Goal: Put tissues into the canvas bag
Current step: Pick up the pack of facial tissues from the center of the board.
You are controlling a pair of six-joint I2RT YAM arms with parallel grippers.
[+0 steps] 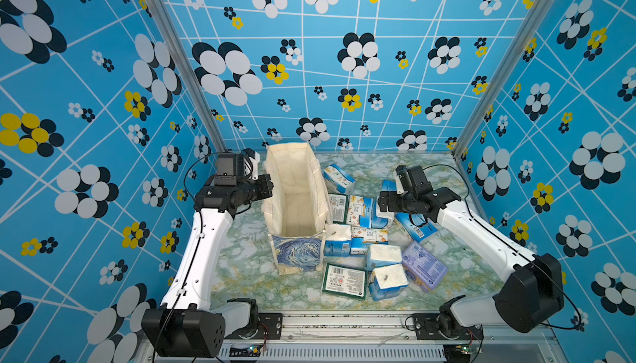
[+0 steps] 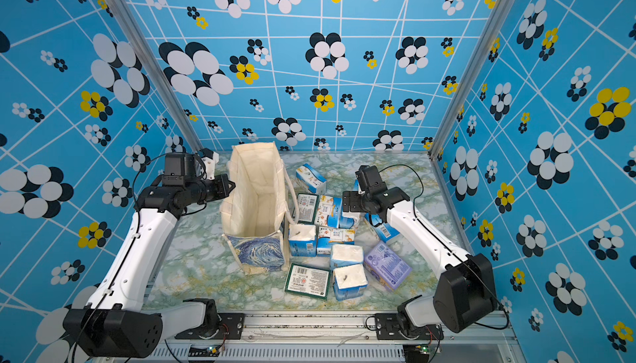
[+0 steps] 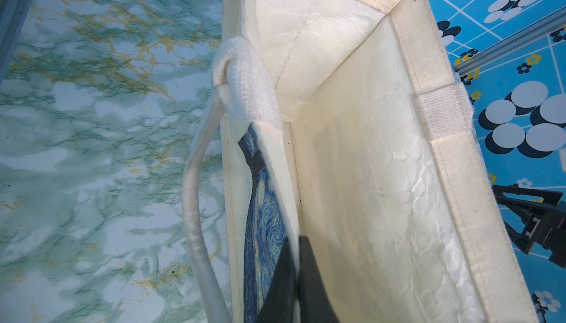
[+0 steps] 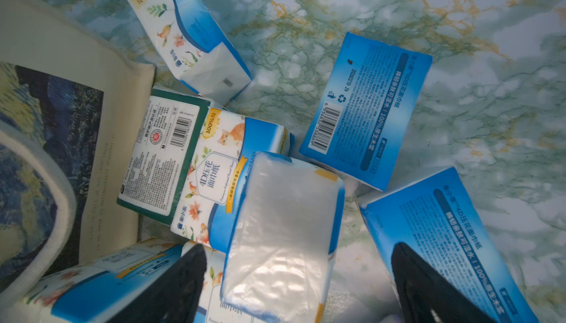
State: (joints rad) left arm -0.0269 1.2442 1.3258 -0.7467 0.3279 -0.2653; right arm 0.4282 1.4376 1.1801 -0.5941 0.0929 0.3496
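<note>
The left tool [image 3: 296,240] is closed narrow on the canvas bag [image 1: 296,252]. In the left wrist view one dark finger [image 3: 281,278] lies on the painted outer side of the long wall and the other lies on the cream lining. The fabric is pinched between them close to the rim. The bag stands upright on the bench [image 1: 241,268] with its mouth open upward. A cream loop handle [image 3: 192,202] hangs down outside the wall, just beside this tool.

The right tool [image 4: 297,246] stands wide and holds nothing. It is over the tissues [image 1: 361,234], which lie in a loose heap on the bench, on the side of the bag far from the left tool. Under the right tool, between its two fingers, is a blue-and-white pack [image 4: 284,220] with bare white tissue turned up. A blue pack with a barcode [image 4: 364,110] lies beyond the fingertips. A green-and-white pack [image 4: 162,159] lies close to the bag wall. A lavender pack [image 1: 423,266] lies behind the right tool, toward its arm's base.
</note>
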